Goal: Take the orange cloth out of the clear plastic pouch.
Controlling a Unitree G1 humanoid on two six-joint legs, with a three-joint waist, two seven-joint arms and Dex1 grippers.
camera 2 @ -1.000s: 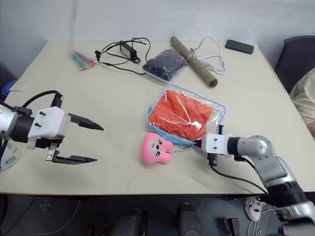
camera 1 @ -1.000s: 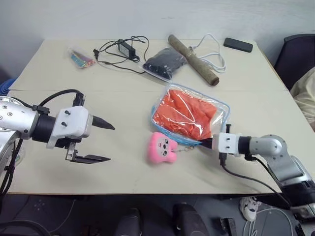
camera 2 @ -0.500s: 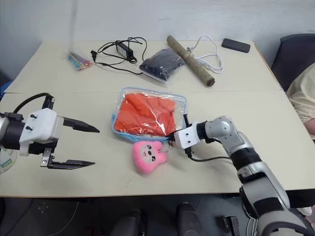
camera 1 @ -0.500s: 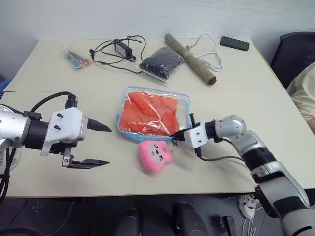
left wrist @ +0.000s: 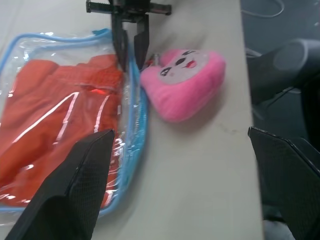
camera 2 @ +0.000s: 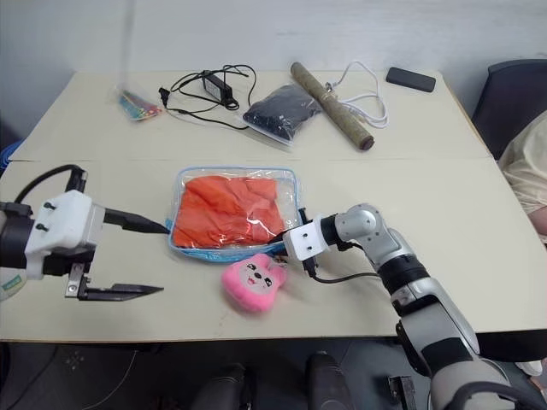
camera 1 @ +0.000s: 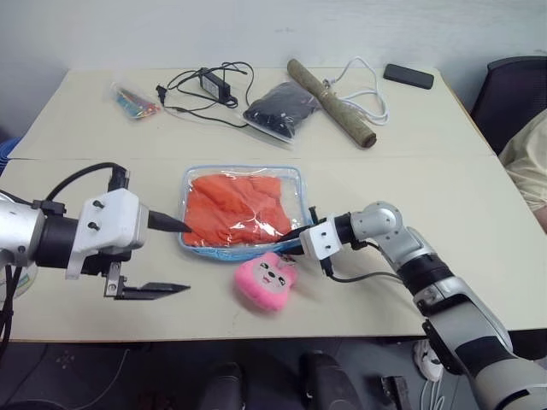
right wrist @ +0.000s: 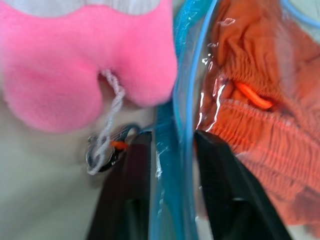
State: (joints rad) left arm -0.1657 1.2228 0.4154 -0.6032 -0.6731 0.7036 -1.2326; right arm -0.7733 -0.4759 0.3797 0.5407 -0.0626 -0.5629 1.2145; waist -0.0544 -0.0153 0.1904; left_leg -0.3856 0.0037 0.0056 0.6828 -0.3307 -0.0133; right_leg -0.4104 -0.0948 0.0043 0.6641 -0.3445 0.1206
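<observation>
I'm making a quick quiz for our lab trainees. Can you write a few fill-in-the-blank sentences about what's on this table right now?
1. The orange cloth lies inside the clear plastic ____.
2. The plush toy beside the pouch is coloured ____.
3. The fingers of the right gripper stand on either side of the pouch's ____ edge trim.
4. The left gripper has its jaws ____, holding nothing.

Missing words: pouch; pink; blue; open
</observation>
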